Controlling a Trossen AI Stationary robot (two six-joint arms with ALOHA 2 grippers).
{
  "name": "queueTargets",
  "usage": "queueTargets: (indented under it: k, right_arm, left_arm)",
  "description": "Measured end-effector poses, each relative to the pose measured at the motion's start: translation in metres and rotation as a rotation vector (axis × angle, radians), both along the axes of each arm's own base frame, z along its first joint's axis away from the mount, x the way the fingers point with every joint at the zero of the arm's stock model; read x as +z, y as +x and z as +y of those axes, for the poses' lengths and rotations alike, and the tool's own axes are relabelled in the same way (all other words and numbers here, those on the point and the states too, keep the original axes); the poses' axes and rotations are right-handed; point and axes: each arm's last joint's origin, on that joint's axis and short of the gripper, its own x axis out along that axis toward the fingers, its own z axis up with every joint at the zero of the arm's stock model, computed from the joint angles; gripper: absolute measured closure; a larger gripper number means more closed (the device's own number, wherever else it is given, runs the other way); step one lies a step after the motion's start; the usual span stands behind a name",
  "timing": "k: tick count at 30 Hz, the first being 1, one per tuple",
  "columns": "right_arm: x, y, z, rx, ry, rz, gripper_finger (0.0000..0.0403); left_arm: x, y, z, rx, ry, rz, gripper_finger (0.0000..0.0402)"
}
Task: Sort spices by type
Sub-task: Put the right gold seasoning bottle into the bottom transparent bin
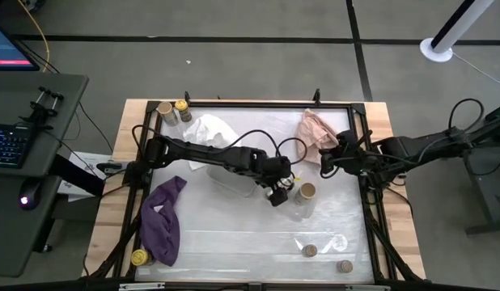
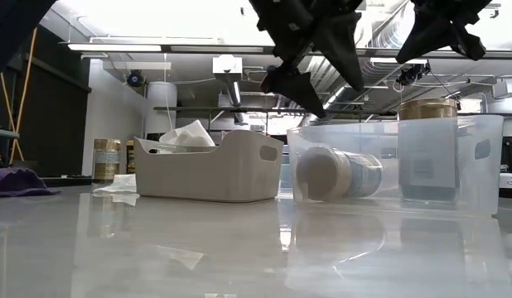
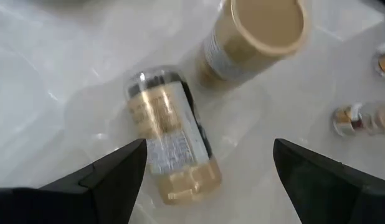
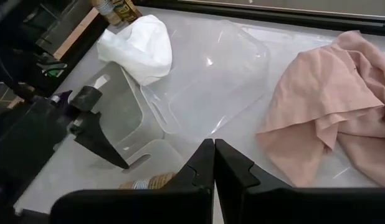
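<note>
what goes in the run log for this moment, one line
left gripper: open above lying jar in clear bin | upright tan-top jar beside it | right gripper: shut, waiting by pink cloth

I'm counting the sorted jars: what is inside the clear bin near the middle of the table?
The clear bin holds two tan-topped jars: one upright, one on its side. Nothing else shows inside, though the open left end effector above covers part of it.

Bench (image 1: 234, 234) top glossy white, edged in bare wood; clear plastic bin (image 2: 480, 178); matt grey tub (image 2: 214, 170); soft pink cloth (image 4: 329, 106); tan-topped jar (image 3: 258, 37) smooth.
</note>
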Motion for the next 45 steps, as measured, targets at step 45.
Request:
queueTargets:
  k: [45]
  right_arm:
    - [0.000,0.002,-0.011,-0.071,0.003,-0.008,0.0403]
  left_arm:
    - [-0.065,0.013,-0.003,-0.057,0.105,0.148,0.0152]
